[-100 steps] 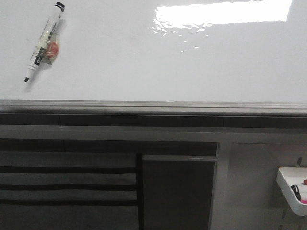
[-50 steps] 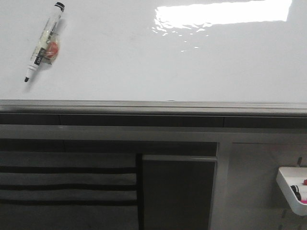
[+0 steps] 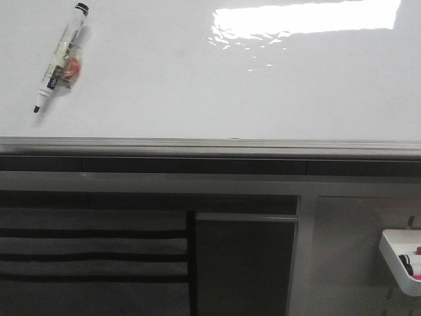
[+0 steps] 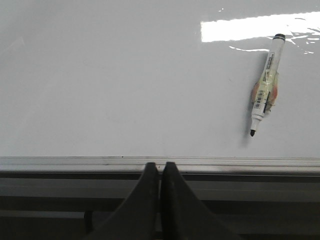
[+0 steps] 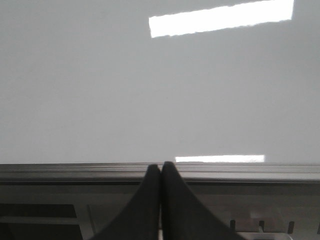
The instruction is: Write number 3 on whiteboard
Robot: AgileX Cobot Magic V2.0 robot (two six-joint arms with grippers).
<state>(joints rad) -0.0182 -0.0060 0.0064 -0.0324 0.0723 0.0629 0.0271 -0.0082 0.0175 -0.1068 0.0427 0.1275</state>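
Observation:
The whiteboard (image 3: 217, 85) is glossy, white and blank, with a grey metal edge strip (image 3: 210, 146); no number 3 shows on it. A white marker with a black tip and cap (image 3: 60, 58) lies at its far left in the front view, but at the right in the left wrist view (image 4: 265, 92). My left gripper (image 4: 160, 166) is shut and empty, at the board's near edge (image 4: 75, 162), well apart from the marker. My right gripper (image 5: 161, 166) is shut and empty, at the board's near edge (image 5: 75, 170). Neither gripper shows in the front view.
Below the edge strip are grey cabinet panels (image 3: 243, 263) and dark slats (image 3: 92, 257). A white tray holding markers (image 3: 402, 260) hangs at the lower right. A bright light reflection (image 3: 306, 18) lies on the board.

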